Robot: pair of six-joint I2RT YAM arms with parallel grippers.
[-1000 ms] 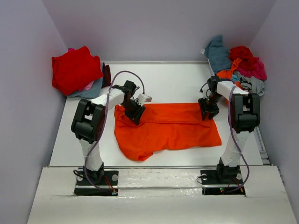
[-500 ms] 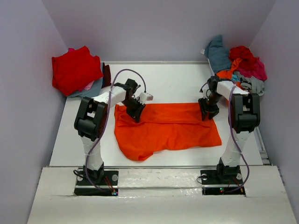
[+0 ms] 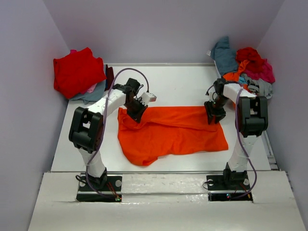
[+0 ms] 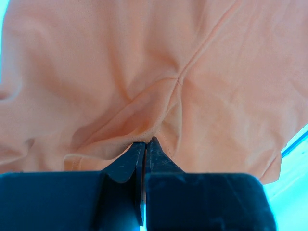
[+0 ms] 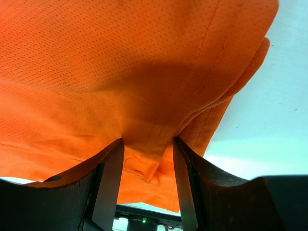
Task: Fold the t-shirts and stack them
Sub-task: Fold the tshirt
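We find the orange t-shirt (image 3: 173, 132) spread wide and creased at centre frame on the counter (image 3: 178, 84). The left gripper (image 3: 136, 111) is pinched together on its upper-left edge. The right gripper (image 3: 214, 115) is partly open over its upper-right corner.

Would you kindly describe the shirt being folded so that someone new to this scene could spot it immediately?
Start at the white table and look to its middle. The orange t-shirt lies there, spread wide. Unlike the red shirt by the far left corner and the mixed heap by the far right, it lies alone and opened out.
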